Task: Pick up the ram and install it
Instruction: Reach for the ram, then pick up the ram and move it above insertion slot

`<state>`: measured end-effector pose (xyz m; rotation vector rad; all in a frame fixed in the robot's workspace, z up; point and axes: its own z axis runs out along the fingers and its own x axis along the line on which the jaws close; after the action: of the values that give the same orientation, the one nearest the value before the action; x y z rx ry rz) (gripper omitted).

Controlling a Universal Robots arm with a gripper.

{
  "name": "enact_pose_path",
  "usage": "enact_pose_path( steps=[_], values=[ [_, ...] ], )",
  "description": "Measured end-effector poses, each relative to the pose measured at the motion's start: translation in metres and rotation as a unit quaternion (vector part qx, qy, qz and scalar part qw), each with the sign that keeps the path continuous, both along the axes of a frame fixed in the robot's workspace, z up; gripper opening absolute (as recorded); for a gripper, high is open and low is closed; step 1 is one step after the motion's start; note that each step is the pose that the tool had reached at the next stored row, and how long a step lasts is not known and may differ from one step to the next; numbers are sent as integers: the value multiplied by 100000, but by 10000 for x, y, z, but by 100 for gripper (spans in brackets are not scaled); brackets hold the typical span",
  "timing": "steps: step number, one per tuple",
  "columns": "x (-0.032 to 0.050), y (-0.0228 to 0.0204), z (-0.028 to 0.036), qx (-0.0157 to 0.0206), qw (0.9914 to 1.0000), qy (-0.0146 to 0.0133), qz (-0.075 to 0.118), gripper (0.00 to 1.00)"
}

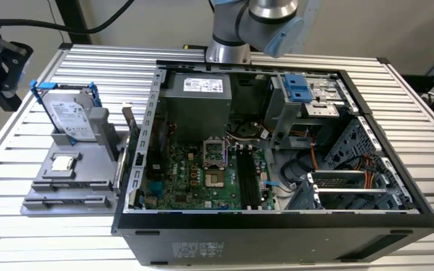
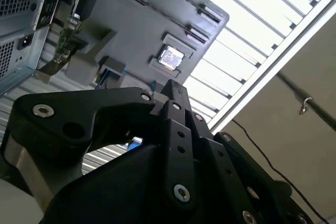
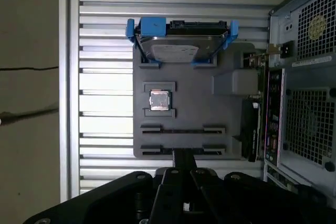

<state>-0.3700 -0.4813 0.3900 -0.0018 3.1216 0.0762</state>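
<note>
Hangs the gripper (image 3: 182,156), seemingly closed on nothing, by the table's (image 3: 105,35) edge, squared to the grey holder's (image 3: 210,103) long slots for a straight reach.

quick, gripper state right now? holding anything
Gripper: shut, nothing visible in it.

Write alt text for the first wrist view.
A grey holder on a slatted metal table carries a hard drive in a blue frame and a small square processor chip. The black gripper hangs near the holder's long slots, with a computer case beside it.
</note>
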Motion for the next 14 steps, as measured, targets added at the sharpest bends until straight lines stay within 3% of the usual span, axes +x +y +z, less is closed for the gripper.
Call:
enact_pose_path(
  steps=[10,14],
  values=[
    [0,-288,-8,-2,100000,5,1,0],
    [0,-296,-11,0,100000,-2,-4,0]
  ],
)
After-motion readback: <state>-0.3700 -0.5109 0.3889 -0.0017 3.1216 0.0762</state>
